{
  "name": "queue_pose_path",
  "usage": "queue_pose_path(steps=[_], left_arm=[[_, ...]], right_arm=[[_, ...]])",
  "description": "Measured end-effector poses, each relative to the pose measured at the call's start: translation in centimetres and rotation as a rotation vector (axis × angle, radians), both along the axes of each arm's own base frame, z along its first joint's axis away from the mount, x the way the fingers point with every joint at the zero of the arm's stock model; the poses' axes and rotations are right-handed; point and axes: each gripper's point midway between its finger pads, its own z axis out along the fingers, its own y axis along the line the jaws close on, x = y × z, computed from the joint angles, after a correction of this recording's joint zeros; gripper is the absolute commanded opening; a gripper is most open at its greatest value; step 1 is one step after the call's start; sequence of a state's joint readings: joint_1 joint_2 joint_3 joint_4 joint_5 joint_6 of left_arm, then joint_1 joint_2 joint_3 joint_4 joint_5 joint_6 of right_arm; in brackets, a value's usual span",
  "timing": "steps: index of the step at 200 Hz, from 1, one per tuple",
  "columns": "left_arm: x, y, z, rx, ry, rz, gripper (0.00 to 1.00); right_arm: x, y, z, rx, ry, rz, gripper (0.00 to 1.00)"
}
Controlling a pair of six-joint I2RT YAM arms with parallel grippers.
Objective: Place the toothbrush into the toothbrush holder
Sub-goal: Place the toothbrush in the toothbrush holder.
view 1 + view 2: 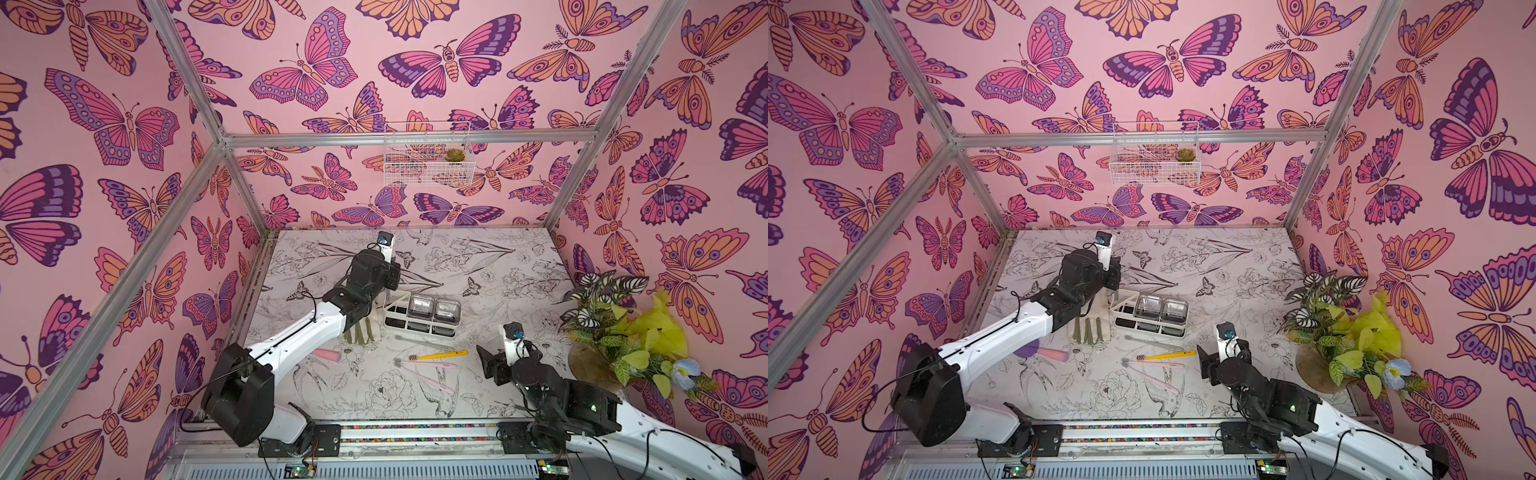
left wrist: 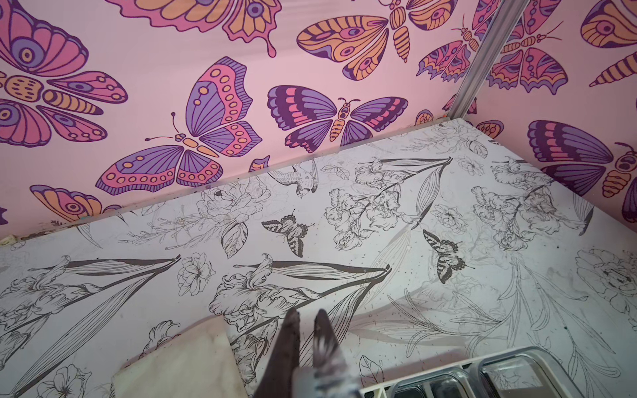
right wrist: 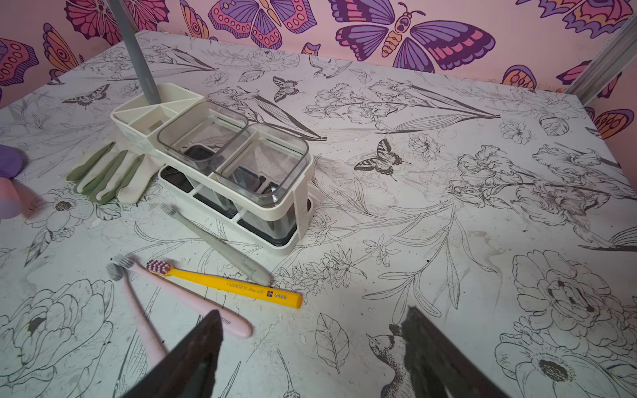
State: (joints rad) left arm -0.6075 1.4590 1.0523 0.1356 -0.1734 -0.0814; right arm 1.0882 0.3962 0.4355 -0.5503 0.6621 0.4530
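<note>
Right wrist view shows the grey toothbrush (image 3: pixel 138 58) standing steeply, its handle end down in the slotted compartment (image 3: pixel 148 119) of the toothbrush holder (image 3: pixel 301 220), beside the two clear cups (image 3: pixel 203 138). The likely trouble from here is the release. If the left gripper (image 2: pixel 307 313) lets go while the brush leans this far, it could tip against the rim and lever out, or nudge the light holder across the table (image 3: pixel 448 241). Drawing away sideways rather than straight up would risk the same. The left gripper's jaws are pressed nearly together, and in a top view the brush runs from them down into the compartment, so they appear to pinch its upper end (the contact itself is hidden). The right gripper (image 3: pixel 312 310) stands wide open and empty, hovering above the table near the yellow toothbrush (image 3: pixel 234 286) and a pink toothbrush (image 3: pixel 193 299) lying loose.
</note>
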Motion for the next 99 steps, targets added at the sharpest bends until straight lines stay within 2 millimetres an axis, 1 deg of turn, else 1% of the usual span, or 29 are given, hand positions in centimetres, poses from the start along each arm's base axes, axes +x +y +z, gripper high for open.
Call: queue_pose_path(steps=[37,51,78,99], left_arm=[[0.4,-0.3,-0.3,0.002,-0.010,-0.004,0.00],[0.5,-0.5,-0.2,-0.001,-0.020,-0.013,0.00],[0.3,-0.9,-0.7,-0.001,-0.023,-0.039,0.00],[0.2,-1.3,-1.2,0.000,-0.014,-0.065,0.00]], right_arm=[[0.1,0.2,-0.3,-0.021,0.023,0.004,0.84],[0.0,0.9,-0.2,-0.039,0.058,0.040,0.84],[0.0,2.9,0.9,-0.046,0.089,0.124,0.85],[-0.1,3.6,1.1,-0.027,0.100,0.172,0.85]])
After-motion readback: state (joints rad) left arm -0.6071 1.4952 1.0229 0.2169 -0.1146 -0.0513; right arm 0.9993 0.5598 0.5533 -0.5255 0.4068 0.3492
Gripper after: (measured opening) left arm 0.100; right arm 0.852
